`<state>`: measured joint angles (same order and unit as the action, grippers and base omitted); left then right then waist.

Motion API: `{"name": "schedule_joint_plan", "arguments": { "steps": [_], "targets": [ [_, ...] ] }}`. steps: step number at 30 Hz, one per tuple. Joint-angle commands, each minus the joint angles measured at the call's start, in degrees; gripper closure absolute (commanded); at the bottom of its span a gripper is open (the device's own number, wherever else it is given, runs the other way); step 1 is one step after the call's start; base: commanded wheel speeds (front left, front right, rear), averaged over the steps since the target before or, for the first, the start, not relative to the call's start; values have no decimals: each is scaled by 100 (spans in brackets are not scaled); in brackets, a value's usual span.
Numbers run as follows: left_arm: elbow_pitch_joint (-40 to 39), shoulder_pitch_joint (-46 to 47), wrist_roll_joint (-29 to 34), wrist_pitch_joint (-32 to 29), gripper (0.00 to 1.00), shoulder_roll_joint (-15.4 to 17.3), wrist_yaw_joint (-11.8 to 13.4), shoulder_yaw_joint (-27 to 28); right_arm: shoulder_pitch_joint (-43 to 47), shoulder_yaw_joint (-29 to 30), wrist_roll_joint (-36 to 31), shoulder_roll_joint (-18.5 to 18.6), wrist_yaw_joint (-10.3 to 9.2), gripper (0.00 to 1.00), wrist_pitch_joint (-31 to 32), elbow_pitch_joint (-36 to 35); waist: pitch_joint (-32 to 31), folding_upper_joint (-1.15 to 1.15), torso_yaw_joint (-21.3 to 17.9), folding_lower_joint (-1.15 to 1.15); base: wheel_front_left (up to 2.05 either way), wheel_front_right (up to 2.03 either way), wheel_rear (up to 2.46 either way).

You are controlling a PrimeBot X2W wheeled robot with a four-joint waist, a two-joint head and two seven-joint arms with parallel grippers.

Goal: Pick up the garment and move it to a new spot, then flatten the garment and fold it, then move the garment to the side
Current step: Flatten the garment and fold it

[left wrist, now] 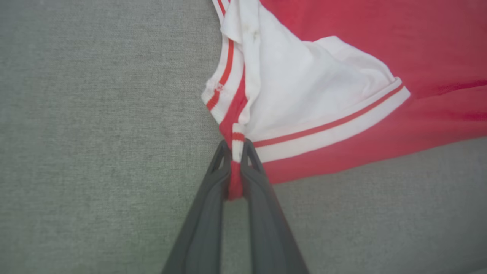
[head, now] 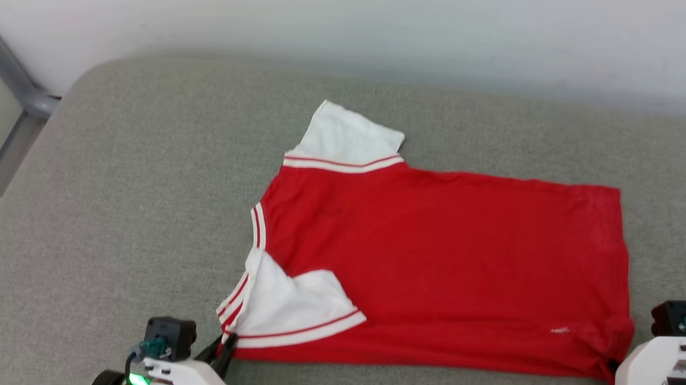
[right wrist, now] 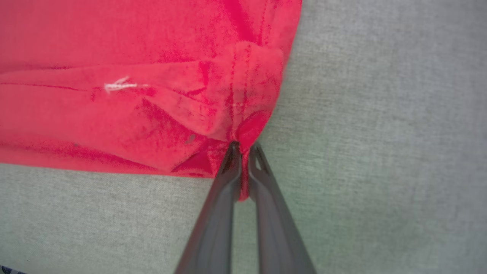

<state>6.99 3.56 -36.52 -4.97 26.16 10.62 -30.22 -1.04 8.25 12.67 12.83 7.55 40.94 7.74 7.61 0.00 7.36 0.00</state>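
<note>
The garment (head: pixel 444 260) lies spread sideways on the grey cushion, plain red side up, collar to the left and hem to the right. One white sleeve (head: pixel 348 136) points to the far side; the other (head: pixel 292 306) is folded onto the body near me. My left gripper (head: pixel 227 341) is shut on the near shoulder corner, striped trim pinched between its fingers (left wrist: pixel 236 152). At the near hem corner my right gripper (head: pixel 612 366) is shut on bunched red cloth (right wrist: pixel 243 146). The print is hidden.
A grey fabric cushion (head: pixel 134 195) carries everything, with bare room to the left and behind the garment. A pale wall (head: pixel 350 25) runs along the far edge, and a grey metal frame (head: pixel 12 74) stands at the far left.
</note>
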Motion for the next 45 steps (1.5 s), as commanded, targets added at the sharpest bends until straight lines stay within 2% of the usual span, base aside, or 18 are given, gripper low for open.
{"name": "schedule_joint_plan", "arguments": {
  "steps": [1,13,19,23,28,29,30,31,32,33,41,42,43,45],
  "targets": [
    [18,-141,-34,-73,100,83,38,0,165,43,52,143,-13,100,66,22,-218,0,-50,0,0,0,0],
    [-335,-858,-184,-324,100,303,229,-95,906,143,270,470,-14,100,775,-731,-556,0,-103,0,0,0,0],
    [-233,-879,-206,-289,100,254,215,-128,1107,261,268,328,-14,100,934,-825,-511,0,-109,0,0,0,0],
    [-65,-791,-250,-272,100,174,131,-170,1151,241,282,131,-13,100,918,-675,-463,0,-118,0,0,0,0],
    [156,-719,-243,-200,100,115,67,-214,1076,225,184,81,-13,100,790,-442,-437,0,-126,0,0,0,0],
    [194,-710,-253,-197,79,103,62,-221,1050,220,172,80,-13,100,769,-403,-430,0,-129,0,0,0,0],
    [232,-692,-243,-184,36,94,46,-232,1028,202,183,80,-13,100,745,-368,-433,0,-130,0,0,0,0],
    [269,-682,-231,-176,0,82,37,-247,993,169,195,89,-13,98,683,-344,-458,0,-130,0,0,0,0],
    [300,-676,-221,-147,0,62,33,-255,972,159,186,117,-13,20,599,-315,-496,0,-124,0,0,0,0],
    [316,-668,-217,-117,0,47,36,-250,955,156,188,146,-13,0,526,-279,-538,0,-119,0,0,0,0],
    [64,-483,-35,496,0,124,16,-83,692,-9,457,341,-11,0,-13,-668,-871,0,-159,0,0,0,0],
    [2,-426,-3,630,0,127,49,-13,626,-26,441,391,-11,0,-158,-764,-894,0,-167,0,0,0,0],
    [-231,-281,151,1016,0,152,80,102,461,-152,405,521,-11,0,-616,-1007,-939,0,-208,0,0,0,0],
    [-375,-173,260,1276,0,155,142,207,329,-210,454,536,-11,0,-964,-1127,-951,0,-237,0,0,0,0]
  ]
}}
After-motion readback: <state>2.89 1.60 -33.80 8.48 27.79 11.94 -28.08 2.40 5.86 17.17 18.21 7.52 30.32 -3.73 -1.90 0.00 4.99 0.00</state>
